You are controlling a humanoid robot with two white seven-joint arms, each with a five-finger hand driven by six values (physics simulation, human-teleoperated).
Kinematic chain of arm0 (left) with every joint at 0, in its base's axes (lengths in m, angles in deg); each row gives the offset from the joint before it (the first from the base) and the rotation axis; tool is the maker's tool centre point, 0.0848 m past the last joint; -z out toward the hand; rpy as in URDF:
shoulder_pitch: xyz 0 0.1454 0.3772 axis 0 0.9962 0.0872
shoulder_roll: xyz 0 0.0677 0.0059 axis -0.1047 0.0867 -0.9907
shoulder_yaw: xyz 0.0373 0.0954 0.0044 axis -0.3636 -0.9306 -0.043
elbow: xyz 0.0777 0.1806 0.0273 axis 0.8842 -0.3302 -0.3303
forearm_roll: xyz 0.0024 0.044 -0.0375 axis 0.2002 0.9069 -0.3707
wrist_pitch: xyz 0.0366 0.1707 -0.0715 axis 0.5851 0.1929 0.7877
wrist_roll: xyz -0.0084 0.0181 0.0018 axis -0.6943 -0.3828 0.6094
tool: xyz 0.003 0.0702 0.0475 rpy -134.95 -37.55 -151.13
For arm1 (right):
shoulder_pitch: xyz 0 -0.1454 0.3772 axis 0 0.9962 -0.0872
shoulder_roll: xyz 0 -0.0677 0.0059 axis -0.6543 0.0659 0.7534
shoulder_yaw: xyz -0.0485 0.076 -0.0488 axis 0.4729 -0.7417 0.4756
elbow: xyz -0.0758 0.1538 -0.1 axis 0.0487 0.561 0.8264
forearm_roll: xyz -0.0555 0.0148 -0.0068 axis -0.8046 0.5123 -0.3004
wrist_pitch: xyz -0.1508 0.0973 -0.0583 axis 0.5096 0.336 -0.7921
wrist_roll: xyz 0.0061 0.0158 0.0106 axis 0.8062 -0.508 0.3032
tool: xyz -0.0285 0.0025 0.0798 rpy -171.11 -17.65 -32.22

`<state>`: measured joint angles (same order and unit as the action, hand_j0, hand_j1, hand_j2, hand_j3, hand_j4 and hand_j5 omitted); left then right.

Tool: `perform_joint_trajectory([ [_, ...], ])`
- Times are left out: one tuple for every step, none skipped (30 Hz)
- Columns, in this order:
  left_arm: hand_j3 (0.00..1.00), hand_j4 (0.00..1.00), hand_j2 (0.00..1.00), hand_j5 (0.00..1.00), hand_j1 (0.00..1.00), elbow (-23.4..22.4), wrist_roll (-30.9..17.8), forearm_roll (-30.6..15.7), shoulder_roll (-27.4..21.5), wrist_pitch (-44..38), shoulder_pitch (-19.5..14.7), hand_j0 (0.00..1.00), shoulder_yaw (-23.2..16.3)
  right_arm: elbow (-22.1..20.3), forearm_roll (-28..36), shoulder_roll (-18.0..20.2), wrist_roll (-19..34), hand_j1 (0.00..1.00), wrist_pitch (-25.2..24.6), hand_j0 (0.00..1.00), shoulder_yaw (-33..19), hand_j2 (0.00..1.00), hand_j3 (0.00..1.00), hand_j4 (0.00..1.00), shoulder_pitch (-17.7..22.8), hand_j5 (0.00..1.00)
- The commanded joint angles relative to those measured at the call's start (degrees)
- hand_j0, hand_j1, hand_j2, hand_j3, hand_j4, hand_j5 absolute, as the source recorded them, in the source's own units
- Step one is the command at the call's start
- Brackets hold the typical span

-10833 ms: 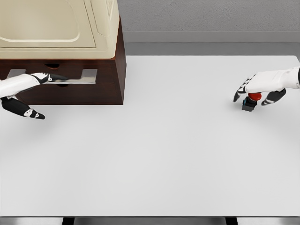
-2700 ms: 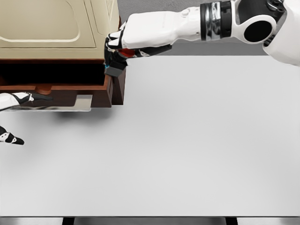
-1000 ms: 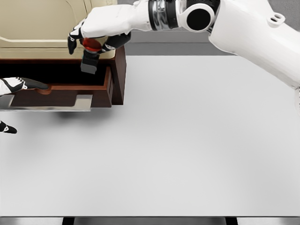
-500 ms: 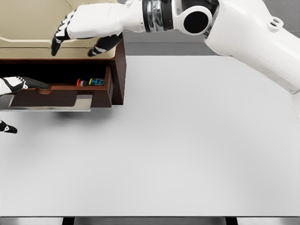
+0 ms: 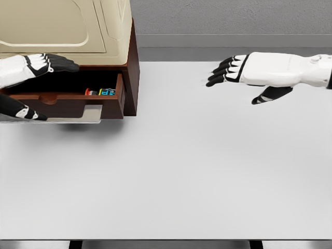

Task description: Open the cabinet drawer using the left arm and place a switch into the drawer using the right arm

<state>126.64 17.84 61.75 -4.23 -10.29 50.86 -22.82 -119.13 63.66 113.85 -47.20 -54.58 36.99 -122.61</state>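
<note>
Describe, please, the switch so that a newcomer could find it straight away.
Start at the dark brown cabinet at the table's far left corner. Its drawer stands pulled open, and the switch lies in the right end. It is the only small thing there, with red and blue parts.

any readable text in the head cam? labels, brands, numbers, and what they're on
No readable text anywhere in the head view.
switch in the open drawer: small red, yellow and blue patches, too small to tell whether any is lettering.
cabinet, cream appliance on top of it, table, left hand and right hand: no markings visible.
</note>
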Motion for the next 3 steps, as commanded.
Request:
perform_joint_trajectory([
  [1.0, 1.0, 1.0, 1.0, 1.0, 0.0, 0.0, 1.2, 2.3, -0.1, 0.0, 1.0, 0.1, -0.3, 0.4, 1.4, 0.0, 1.0, -0.1, 1.0, -0.2, 1.0, 1.0, 1.0, 0.0, 1.0],
  [1.0, 1.0, 1.0, 1.0, 1.0, 0.0, 0.1, 1.2, 2.3, -0.1, 0.0, 1.0, 0.1, -0.3, 0.4, 1.3, 0.0, 1.0, -0.1, 1.0, -0.2, 1.0, 1.0, 1.0, 0.0, 1.0],
  [1.0, 1.0, 1.0, 1.0, 1.0, 0.0, 0.0, 1.2, 2.3, -0.1, 0.0, 1.0, 0.1, -0.3, 0.4, 1.3, 0.0, 1.0, -0.1, 1.0, -0.3, 1.0, 1.0, 1.0, 0.0, 1.0],
])
